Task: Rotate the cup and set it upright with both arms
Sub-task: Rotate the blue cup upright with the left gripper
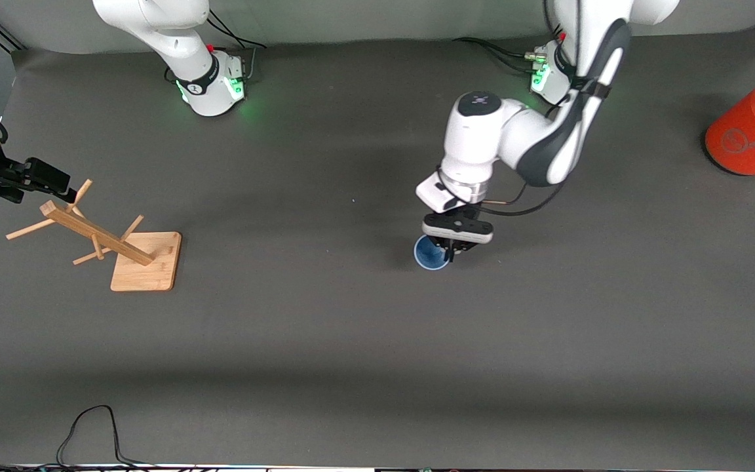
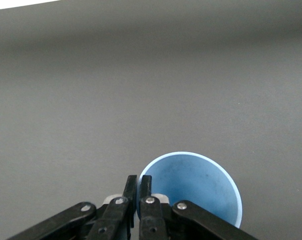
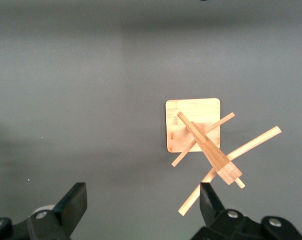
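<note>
Cup (image 1: 431,252): small pale-blue tumbler, mid-table, toward the left arm's end; mouth faces up, darker blue inside. Judged light, stiff plastic with a thin smooth wall; likely to slip or tip under a loose pinch, unlikely to break. Best hold: across the rim wall, one finger inside and one outside, or around the body lower down where the taper narrows.

Left gripper (image 1: 451,254): over the cup, fingers (image 2: 146,192) pressed together on the rim wall, pinching it at one edge.

Right gripper (image 3: 143,205): waits above the rack (image 1: 105,241) at the right arm's end of the table, jaws spread wide, holding nothing.

Orange cylinder (image 1: 754,128): lies at the table's edge by the left arm's end, well apart from the cup
</note>
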Action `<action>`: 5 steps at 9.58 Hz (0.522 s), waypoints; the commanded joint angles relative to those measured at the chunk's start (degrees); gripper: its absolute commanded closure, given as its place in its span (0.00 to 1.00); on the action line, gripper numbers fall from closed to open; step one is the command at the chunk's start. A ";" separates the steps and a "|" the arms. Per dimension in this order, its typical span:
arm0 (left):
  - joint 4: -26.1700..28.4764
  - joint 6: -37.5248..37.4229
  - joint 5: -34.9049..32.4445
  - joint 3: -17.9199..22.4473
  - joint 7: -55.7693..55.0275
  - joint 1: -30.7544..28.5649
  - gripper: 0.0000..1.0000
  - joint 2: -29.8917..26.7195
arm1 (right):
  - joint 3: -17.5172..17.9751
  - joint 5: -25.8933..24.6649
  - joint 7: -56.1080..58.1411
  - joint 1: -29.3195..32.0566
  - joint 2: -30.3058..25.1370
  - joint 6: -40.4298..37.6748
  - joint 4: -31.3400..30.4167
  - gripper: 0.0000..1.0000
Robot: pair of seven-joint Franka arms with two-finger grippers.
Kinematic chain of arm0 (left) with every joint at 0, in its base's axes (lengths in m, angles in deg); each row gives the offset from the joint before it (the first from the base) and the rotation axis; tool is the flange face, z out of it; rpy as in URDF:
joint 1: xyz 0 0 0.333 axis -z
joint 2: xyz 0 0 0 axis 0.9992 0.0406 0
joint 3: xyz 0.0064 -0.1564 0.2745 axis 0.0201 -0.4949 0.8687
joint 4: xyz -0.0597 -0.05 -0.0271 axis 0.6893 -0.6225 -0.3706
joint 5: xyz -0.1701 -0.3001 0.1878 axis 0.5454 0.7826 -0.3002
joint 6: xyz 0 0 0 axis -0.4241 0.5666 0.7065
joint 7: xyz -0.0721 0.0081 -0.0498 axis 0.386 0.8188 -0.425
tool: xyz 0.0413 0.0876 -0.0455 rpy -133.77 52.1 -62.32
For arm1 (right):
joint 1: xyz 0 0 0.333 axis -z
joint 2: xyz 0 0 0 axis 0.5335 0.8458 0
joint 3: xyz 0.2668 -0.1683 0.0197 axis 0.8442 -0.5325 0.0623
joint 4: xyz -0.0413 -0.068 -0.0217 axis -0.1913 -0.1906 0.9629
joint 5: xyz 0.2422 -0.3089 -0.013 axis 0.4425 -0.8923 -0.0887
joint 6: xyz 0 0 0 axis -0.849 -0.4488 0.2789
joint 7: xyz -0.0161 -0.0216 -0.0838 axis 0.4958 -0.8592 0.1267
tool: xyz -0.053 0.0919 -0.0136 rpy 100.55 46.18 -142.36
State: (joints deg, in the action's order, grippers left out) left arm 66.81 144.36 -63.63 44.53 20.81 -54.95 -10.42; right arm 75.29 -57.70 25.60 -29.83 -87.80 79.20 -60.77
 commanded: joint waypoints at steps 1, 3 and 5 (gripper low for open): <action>-2.88 -0.16 -6.81 0.83 -10.69 3.38 1.00 2.96 | -0.11 -0.68 -0.27 -0.30 -0.21 -0.24 0.13 0.00; -3.41 -0.33 -14.42 1.01 -21.74 6.21 1.00 3.76 | -0.11 -0.68 -0.27 -0.39 -0.21 -0.24 0.13 0.00; -3.41 -1.03 -27.85 1.01 -34.40 6.30 1.00 5.33 | -0.11 -0.77 -0.27 -0.30 -0.12 -0.24 0.13 0.00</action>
State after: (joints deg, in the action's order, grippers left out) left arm 64.53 144.05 -85.44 44.55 -6.91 -49.53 -6.37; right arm 75.29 -57.70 25.60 -29.85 -87.80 79.20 -60.78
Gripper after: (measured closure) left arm 0.943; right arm 0.000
